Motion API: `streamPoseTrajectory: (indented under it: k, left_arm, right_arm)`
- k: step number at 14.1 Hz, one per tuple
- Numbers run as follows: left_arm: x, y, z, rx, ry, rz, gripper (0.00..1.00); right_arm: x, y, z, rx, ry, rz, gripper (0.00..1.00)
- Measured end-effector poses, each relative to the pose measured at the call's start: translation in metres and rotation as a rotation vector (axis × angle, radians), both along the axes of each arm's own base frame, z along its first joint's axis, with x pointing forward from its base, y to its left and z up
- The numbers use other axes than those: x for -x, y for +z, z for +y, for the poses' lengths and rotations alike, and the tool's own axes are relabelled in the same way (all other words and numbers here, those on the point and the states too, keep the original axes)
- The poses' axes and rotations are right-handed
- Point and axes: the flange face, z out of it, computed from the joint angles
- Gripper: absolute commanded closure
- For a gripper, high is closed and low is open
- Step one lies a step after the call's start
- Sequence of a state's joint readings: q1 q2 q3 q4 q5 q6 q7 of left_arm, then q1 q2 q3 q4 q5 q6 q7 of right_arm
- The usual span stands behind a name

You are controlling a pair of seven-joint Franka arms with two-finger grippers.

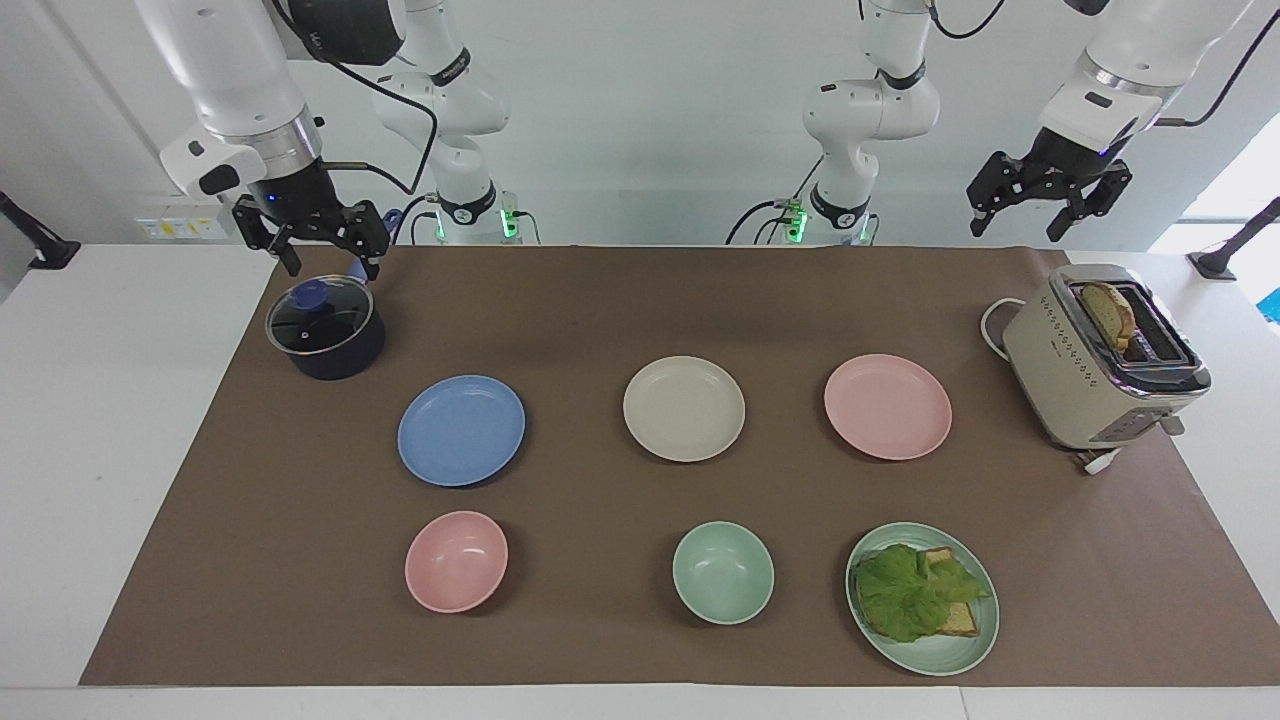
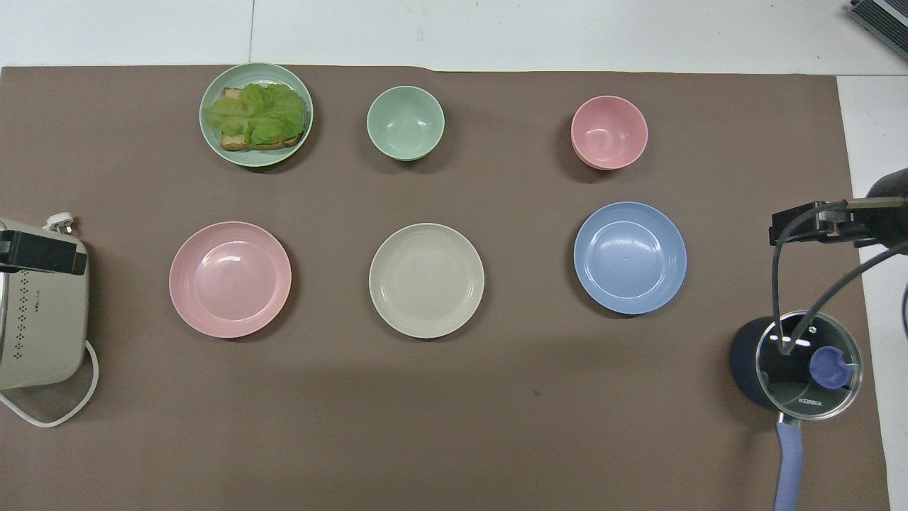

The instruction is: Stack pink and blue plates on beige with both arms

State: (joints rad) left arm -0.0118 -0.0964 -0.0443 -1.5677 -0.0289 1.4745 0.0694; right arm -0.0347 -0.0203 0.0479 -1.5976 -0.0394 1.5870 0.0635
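Three equal plates lie in a row across the middle of the brown mat. The beige plate (image 1: 684, 408) (image 2: 426, 279) is in the centre. The pink plate (image 1: 887, 406) (image 2: 230, 278) lies toward the left arm's end and the blue plate (image 1: 461, 430) (image 2: 630, 257) toward the right arm's end. All three are empty and apart from each other. My left gripper (image 1: 1015, 230) hangs open and empty in the air over the toaster. Over the dark pot, my right gripper (image 1: 331, 268) is also open and holds nothing.
A beige toaster (image 1: 1100, 360) with bread in a slot stands at the left arm's end. At the right arm's end is a lidded dark pot (image 1: 325, 330). Farther from the robots are a pink bowl (image 1: 456, 561), a green bowl (image 1: 723, 572) and a green plate (image 1: 940, 660) with lettuce on toast.
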Motion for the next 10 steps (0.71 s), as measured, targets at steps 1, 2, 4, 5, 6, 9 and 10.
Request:
streamPoseTrajectory:
  k: [1,2,4,5,6,9,10]
  left_arm:
    - [0.0003,0.0003,0.0,0.0,0.0,0.0,0.0]
    - [0.0007,0.0003,0.0,0.0,0.0,0.0,0.0]
    - [0.0015,-0.0005,0.0,0.0,0.0,0.001,0.0]
    - [0.0019,-0.0009,0.0,0.0,0.0,0.002,0.0]
    - [0.0021,-0.001,0.0,-0.001,0.0,0.003,0.0]
    - [0.0023,-0.0009,0.0,-0.001,0.0,0.003,0.0]
    - [0.0024,-0.0008,0.0,-0.001,0.0,0.003,0.0]
  right_arm:
    - [0.0,0.0,0.0,0.0,0.0,0.0,0.0]
    - [0.0,0.0,0.0,0.0,0.0,0.0,0.0]
    - [0.0,0.0,0.0,0.0,0.0,0.0,0.0]
    - [0.0,0.0,0.0,0.0,0.0,0.0,0.0]
    - [0.0,0.0,0.0,0.0,0.0,0.0,0.0]
    - [0.0,0.0,-0.0002,0.0,0.0,0.0,0.0]
    - [0.0,0.0,-0.0002,0.0,0.0,0.0,0.0]
